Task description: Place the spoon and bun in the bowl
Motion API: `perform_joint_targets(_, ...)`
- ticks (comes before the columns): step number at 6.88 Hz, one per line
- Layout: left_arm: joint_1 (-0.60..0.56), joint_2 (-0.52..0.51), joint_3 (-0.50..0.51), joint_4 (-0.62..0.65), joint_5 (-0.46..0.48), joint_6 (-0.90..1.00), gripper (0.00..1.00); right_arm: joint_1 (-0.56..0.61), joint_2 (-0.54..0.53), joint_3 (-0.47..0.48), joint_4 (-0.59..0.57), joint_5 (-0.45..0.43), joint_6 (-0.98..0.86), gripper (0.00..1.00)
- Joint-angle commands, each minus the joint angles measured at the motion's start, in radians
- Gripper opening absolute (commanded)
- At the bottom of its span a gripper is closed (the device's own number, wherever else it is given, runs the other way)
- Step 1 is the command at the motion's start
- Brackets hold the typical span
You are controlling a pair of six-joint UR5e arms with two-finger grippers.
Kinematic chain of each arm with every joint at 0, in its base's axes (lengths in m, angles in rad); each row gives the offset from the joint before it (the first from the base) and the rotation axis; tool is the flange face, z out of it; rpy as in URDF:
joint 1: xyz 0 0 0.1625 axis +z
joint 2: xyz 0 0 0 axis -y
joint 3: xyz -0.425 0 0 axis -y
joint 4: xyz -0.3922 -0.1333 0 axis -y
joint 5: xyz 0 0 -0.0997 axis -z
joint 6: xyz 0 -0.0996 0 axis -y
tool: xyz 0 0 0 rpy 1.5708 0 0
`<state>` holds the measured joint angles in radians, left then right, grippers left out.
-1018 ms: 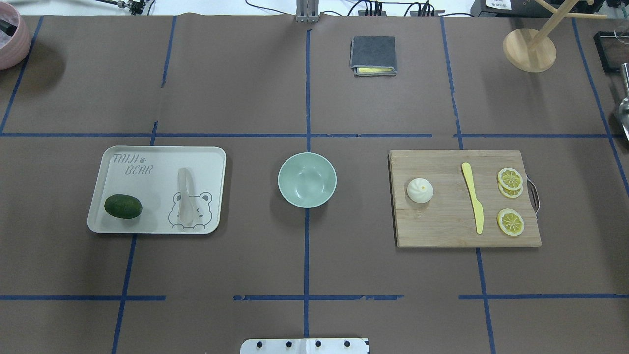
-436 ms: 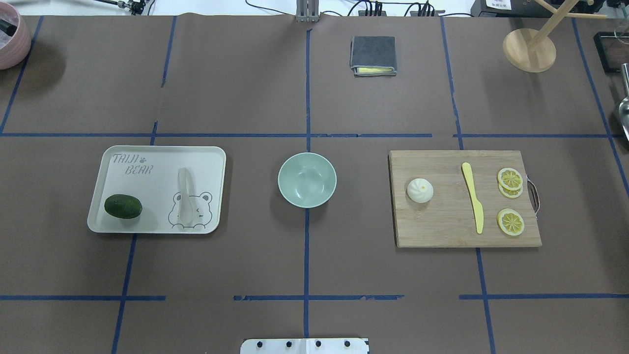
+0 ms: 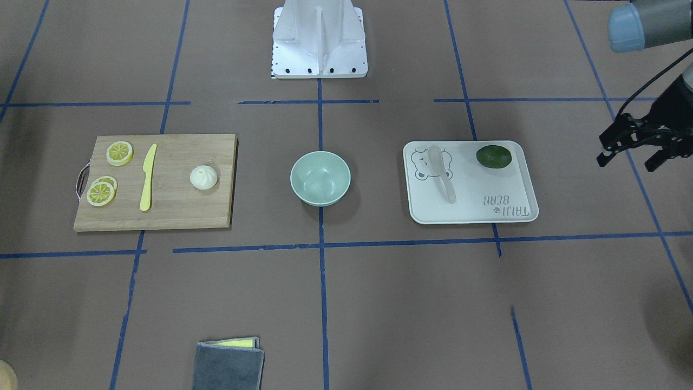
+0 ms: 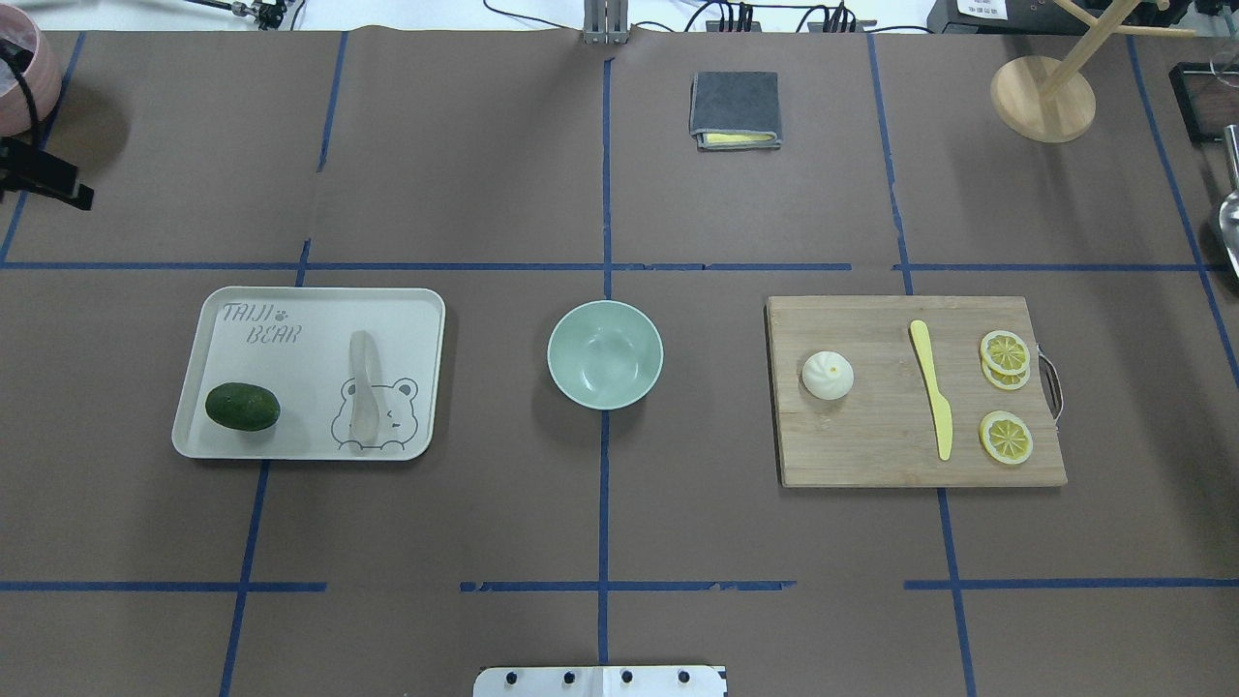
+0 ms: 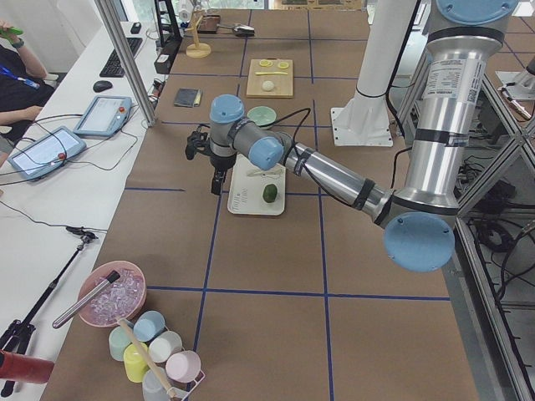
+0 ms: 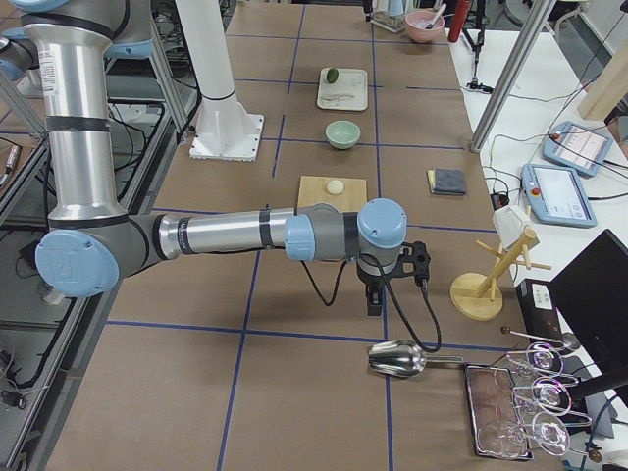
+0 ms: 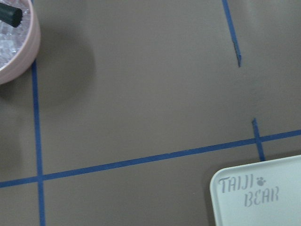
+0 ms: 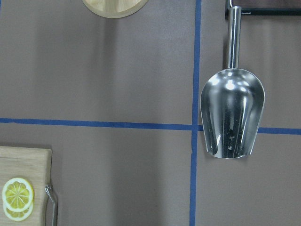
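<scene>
The pale spoon point(image 4: 365, 387) lies on the white tray point(image 4: 290, 358), scoop toward the robot; it also shows in the front view point(image 3: 441, 173). The white bun point(image 4: 828, 375) sits on the wooden cutting board point(image 4: 881, 436). The mint-green bowl point(image 4: 605, 356) stands empty between tray and board. My left gripper point(image 3: 628, 161) hovers open and empty outside the tray's far left corner; part of it shows at the overhead view's left edge point(image 4: 53, 184). My right gripper point(image 6: 378, 294) shows only in the right side view, past the board near a metal scoop; it is open.
A dark green fruit point(image 4: 242, 407) shares the tray. A yellow knife point(image 4: 931, 387) and lemon slices point(image 4: 1005, 353) lie on the board. A grey cloth point(image 4: 735, 109), a wooden stand point(image 4: 1042, 97), a pink bowl point(image 4: 15, 82) and a metal scoop point(image 8: 232, 113) sit around the table's edges.
My left gripper has come into the overhead view at its left edge, where it did not show before. The spoon, bun and bowl have not moved.
</scene>
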<state>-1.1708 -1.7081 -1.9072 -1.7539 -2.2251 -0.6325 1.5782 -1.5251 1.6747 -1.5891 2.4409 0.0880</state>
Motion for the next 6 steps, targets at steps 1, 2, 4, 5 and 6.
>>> perform_joint_targets(1, 0.237, -0.024, 0.002, -0.11, 0.196, -0.355, 0.98, -0.039, 0.003, 0.008, 0.09, -0.002, 0.109, 1.0)
perform_joint_targets(2, 0.332, -0.041, 0.008, -0.11, 0.293, -0.484, 0.94, -0.061, 0.003, 0.01, 0.13, -0.002, 0.203, 1.0)
perform_joint_targets(4, 0.463, -0.138, 0.087, -0.108, 0.395, -0.628, 0.96, -0.075, -0.007, 0.013, 0.192, 0.003, 0.233, 1.0)
perform_joint_targets(5, 0.514, -0.172, 0.115, -0.107, 0.425, -0.675, 0.96, -0.078, -0.007, 0.022, 0.199, 0.003, 0.233, 1.0)
perform_joint_targets(6, 0.555, -0.18, 0.129, -0.105, 0.441, -0.684, 0.96, -0.083, -0.006, 0.025, 0.201, 0.001, 0.234, 1.0)
